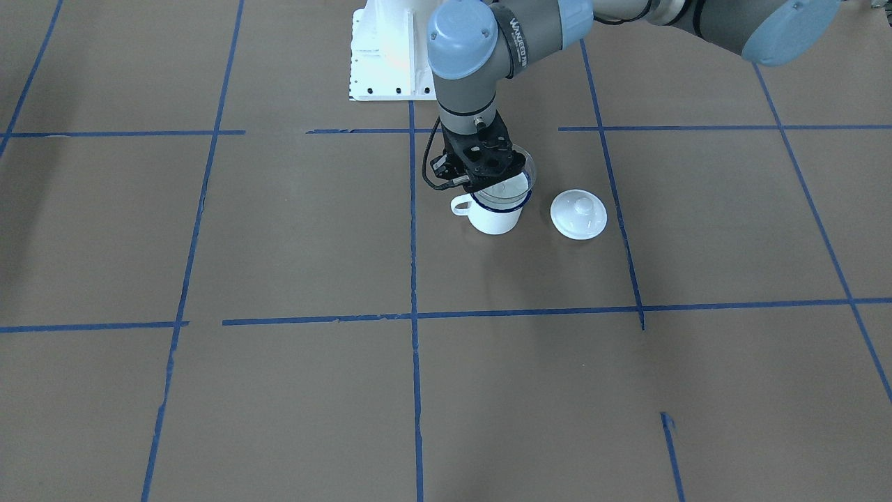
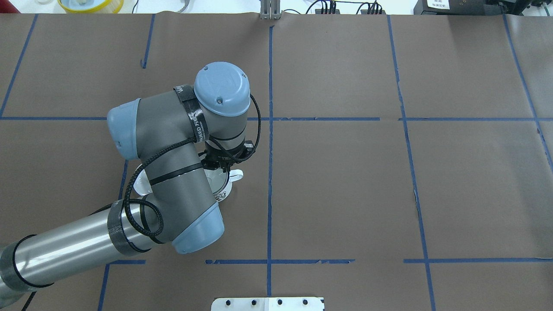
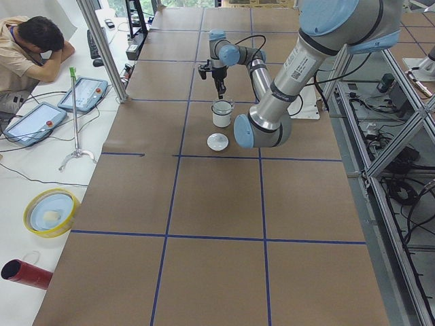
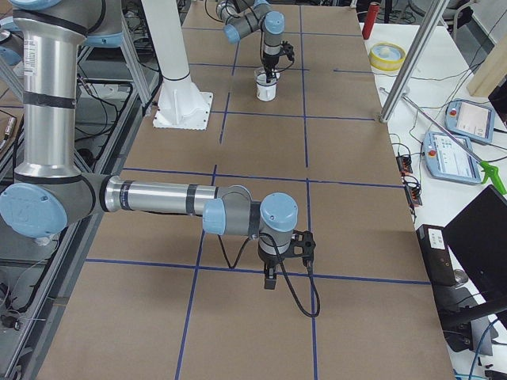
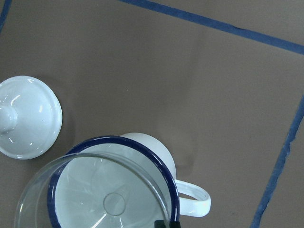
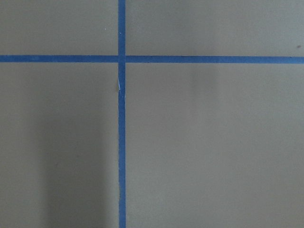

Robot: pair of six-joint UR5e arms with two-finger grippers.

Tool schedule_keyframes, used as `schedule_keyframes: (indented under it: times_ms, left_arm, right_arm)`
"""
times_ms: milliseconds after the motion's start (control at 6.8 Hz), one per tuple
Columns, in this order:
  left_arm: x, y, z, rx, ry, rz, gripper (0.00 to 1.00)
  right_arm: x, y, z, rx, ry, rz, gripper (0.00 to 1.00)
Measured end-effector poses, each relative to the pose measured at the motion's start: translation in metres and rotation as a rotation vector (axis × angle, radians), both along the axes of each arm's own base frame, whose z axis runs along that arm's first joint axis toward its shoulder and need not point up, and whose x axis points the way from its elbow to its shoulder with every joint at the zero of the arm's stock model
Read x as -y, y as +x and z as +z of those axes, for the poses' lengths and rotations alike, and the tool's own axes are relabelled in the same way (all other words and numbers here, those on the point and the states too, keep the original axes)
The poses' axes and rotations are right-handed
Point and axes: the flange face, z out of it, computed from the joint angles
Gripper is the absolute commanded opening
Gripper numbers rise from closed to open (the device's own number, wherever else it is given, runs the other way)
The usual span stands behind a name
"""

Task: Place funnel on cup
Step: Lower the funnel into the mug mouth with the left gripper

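Note:
The white cup [image 1: 496, 217] with a dark blue rim stands near the table's middle, its handle toward the front-facing view's left. The clear funnel [image 1: 521, 174] sits tilted in the cup's mouth, its stem inside. My left gripper [image 1: 489, 180] hangs straight down over the cup and is shut on the funnel's rim. In the left wrist view the funnel [image 5: 95, 190] overlaps the cup [image 5: 152, 148], with one dark fingertip [image 5: 169, 223] at its rim. My right gripper [image 4: 271, 279] hangs low over bare table far from the cup; it is wide open.
A round white domed lid [image 1: 578, 214] with a knob lies on the table right beside the cup, also in the left wrist view [image 5: 28, 116]. The white robot base plate [image 1: 387, 63] stands behind the cup. Blue tape lines cross the brown table.

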Motion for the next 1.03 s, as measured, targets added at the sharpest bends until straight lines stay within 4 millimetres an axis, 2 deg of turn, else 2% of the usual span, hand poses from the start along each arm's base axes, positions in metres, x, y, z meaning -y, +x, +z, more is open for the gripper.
schedule_keyframes:
  times_ms: [441, 588, 735, 1029]
  left_arm:
    - [0.002, 0.0016, -0.001, -0.011, 0.016, -0.006, 0.0]
    - [0.0032, 0.0016, 0.0006, -0.006, 0.024, -0.012, 0.76]
    - [0.0042, 0.0014, 0.0018, -0.002, 0.031, -0.018, 1.0]
    - [0.0056, -0.001, 0.0063, 0.01, 0.048, -0.031, 1.0]
  right_arm:
    - [0.0, 0.0, 0.0, 0.0, 0.0, 0.0, 1.0]
    - [0.0, 0.0, 0.0, 0.0, 0.0, 0.0, 1.0]
    - [0.0, 0.0, 0.0, 0.0, 0.0, 0.0, 1.0]
    - [0.0, 0.0, 0.0, 0.0, 0.0, 0.0, 1.0]
